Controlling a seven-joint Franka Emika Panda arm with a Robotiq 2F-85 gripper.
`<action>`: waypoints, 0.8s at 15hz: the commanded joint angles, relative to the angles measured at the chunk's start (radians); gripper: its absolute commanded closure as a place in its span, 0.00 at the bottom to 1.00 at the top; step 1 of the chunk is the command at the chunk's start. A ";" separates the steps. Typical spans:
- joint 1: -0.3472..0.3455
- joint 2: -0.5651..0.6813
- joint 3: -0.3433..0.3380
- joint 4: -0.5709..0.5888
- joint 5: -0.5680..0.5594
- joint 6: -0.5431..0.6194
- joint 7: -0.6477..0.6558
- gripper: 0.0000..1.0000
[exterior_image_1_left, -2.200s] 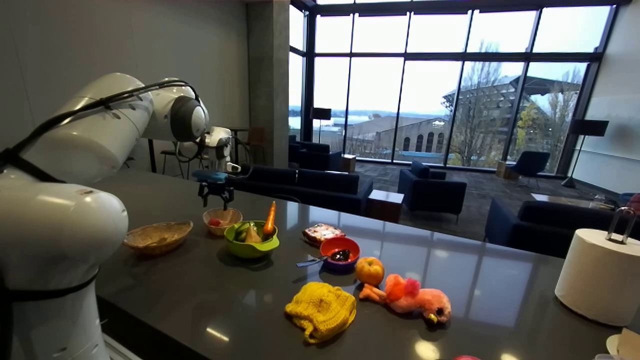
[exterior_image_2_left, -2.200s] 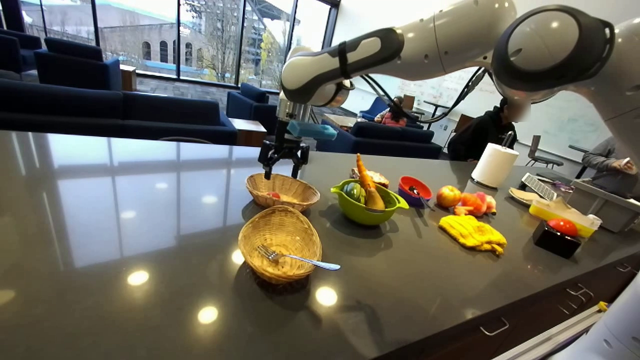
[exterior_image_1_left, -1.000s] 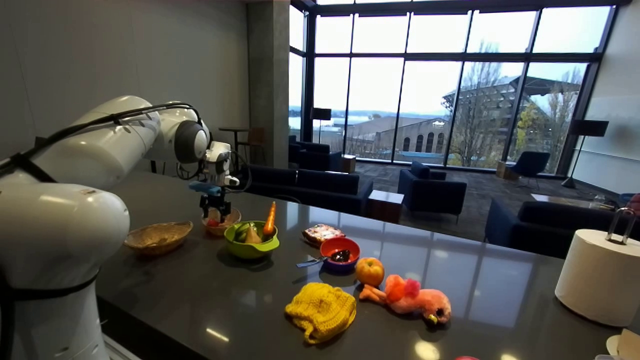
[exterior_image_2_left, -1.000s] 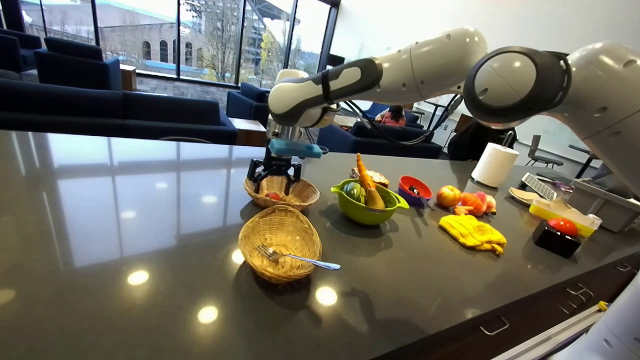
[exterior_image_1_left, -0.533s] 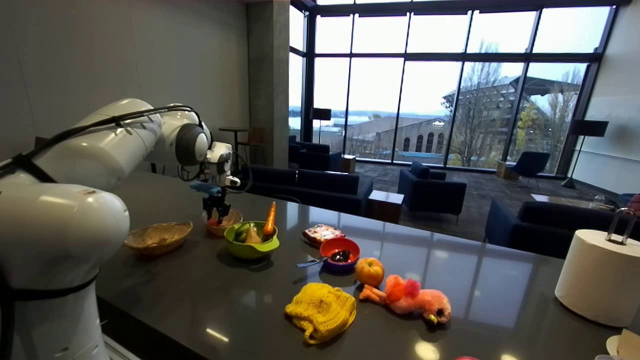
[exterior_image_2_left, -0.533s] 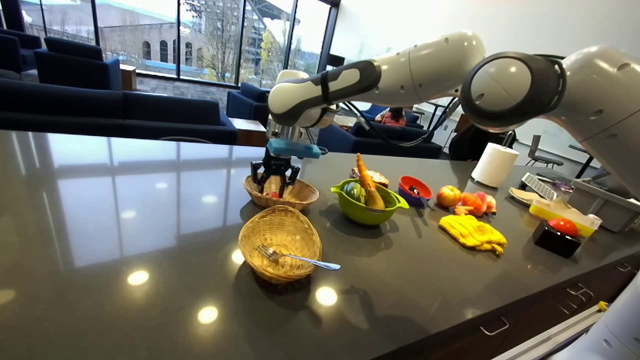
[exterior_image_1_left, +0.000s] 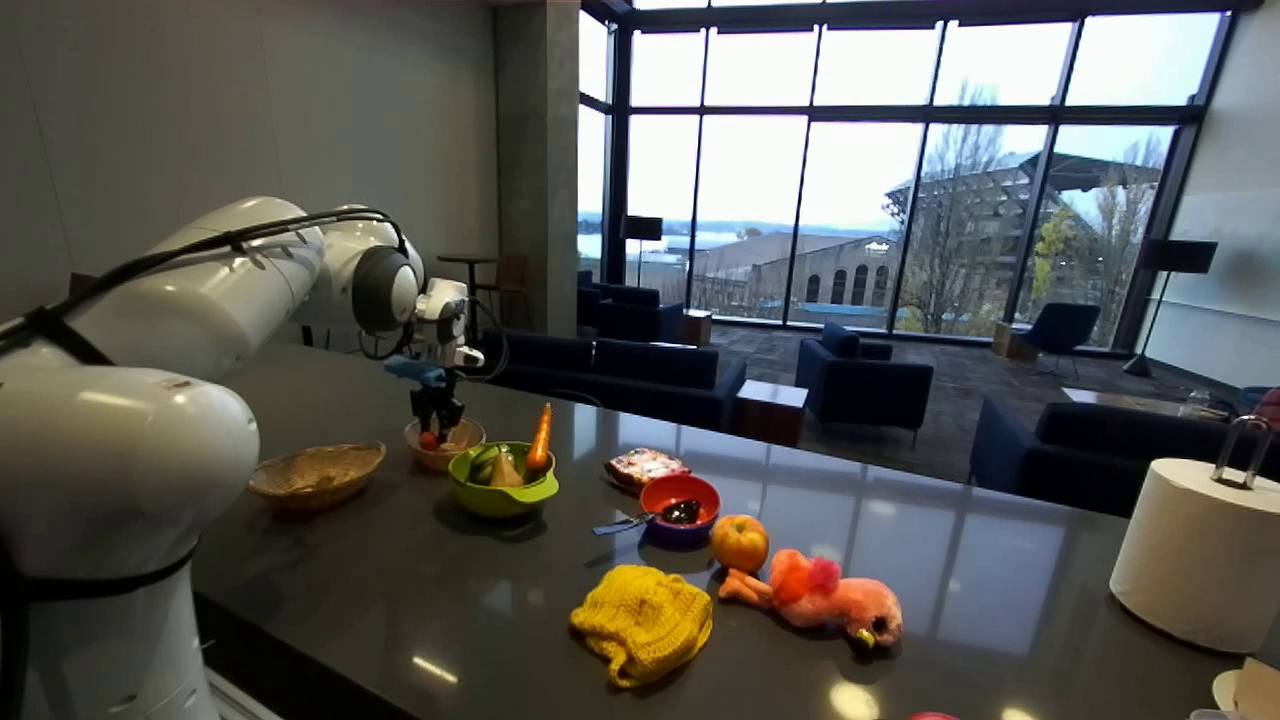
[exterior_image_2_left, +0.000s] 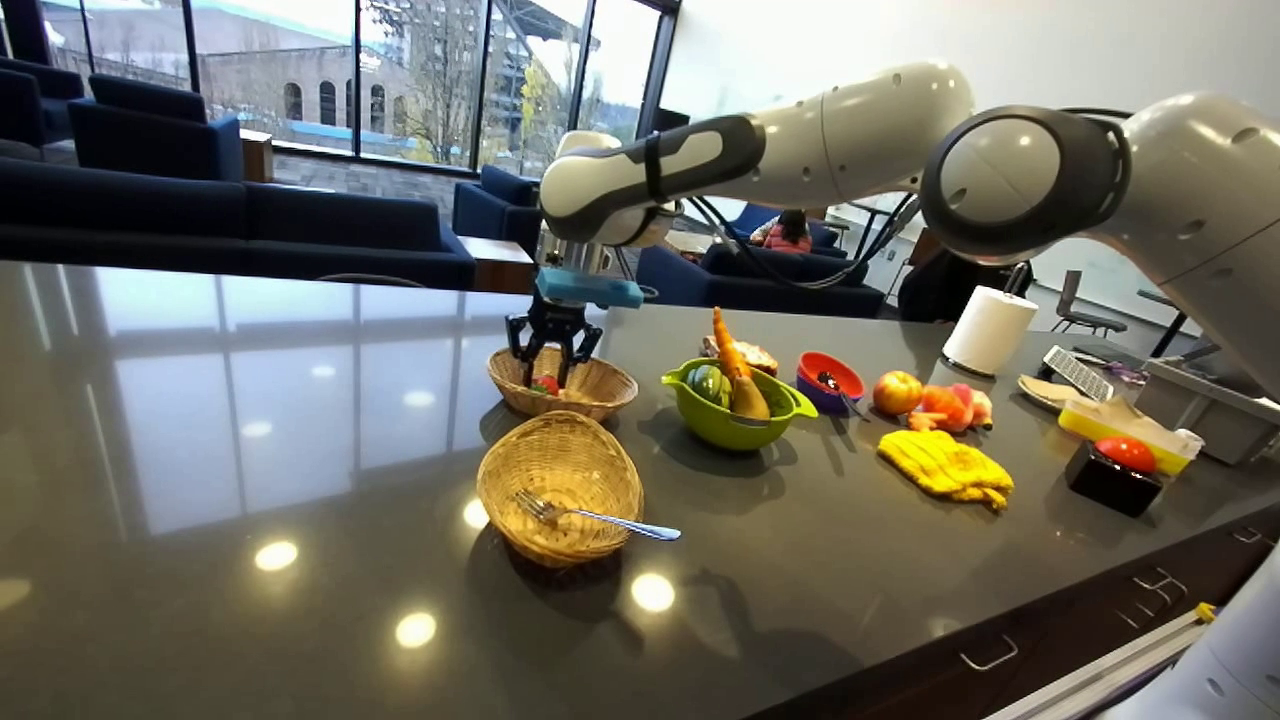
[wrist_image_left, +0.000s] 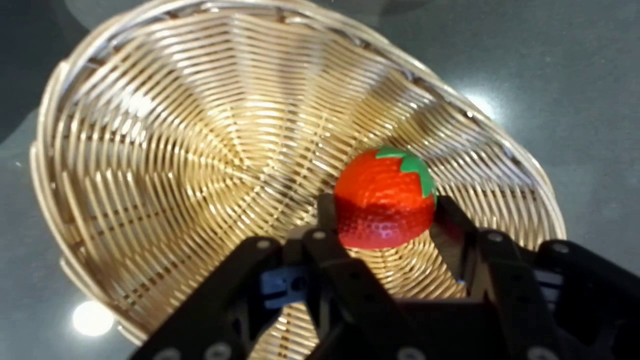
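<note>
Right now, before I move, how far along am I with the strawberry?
Done: the claw is down inside the basket, its jaws closed on the strawberry. In hand: the strawberry looks pinched, with a jaw against each side in the wrist view. Left: probably lifting it out, as both exterior views show it within the basket; I can't tell whether it touches the bottom.

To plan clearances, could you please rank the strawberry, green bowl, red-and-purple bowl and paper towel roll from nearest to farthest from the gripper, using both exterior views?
1. Strawberry: held in the gripper, inside a wicker basket.
2. Green bowl: just right of that basket.
3. Red-and-purple bowl: right of the green bowl.
4. Paper towel roll: much farther right.
</note>
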 joint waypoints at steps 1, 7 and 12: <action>0.001 -0.021 -0.008 0.017 -0.005 -0.043 0.015 0.74; -0.003 -0.088 -0.012 -0.022 -0.020 -0.035 -0.013 0.74; -0.017 -0.167 -0.019 -0.092 -0.057 -0.011 -0.068 0.74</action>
